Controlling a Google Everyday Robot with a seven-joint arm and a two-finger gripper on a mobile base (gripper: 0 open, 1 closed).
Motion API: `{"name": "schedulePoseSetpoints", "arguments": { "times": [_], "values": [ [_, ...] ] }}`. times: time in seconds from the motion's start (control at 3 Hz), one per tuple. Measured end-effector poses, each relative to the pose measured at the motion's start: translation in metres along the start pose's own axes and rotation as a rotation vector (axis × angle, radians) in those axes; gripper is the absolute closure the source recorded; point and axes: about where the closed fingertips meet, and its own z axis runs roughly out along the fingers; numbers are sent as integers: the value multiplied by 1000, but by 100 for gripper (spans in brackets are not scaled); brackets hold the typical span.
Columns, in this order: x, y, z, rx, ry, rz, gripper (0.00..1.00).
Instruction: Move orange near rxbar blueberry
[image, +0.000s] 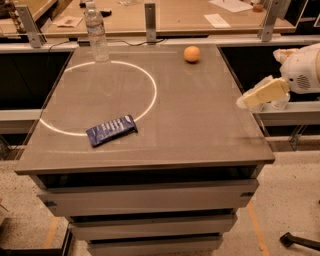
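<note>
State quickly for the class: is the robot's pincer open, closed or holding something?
Pincer: off the right edge of the table, apart from the orange; it is open.
</note>
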Motion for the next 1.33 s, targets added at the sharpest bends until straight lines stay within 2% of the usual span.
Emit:
{"name": "schedulePoseSetpoints", "arguments": {
  "times": [0.67, 1.0, 1.33],
  "values": [
    [-5, -12, 42, -6, -132, 122, 0],
    [-27, -14, 88, -55, -178, 128, 0],
    [-27, -14, 89, -55, -178, 128, 0]
  ]
}}
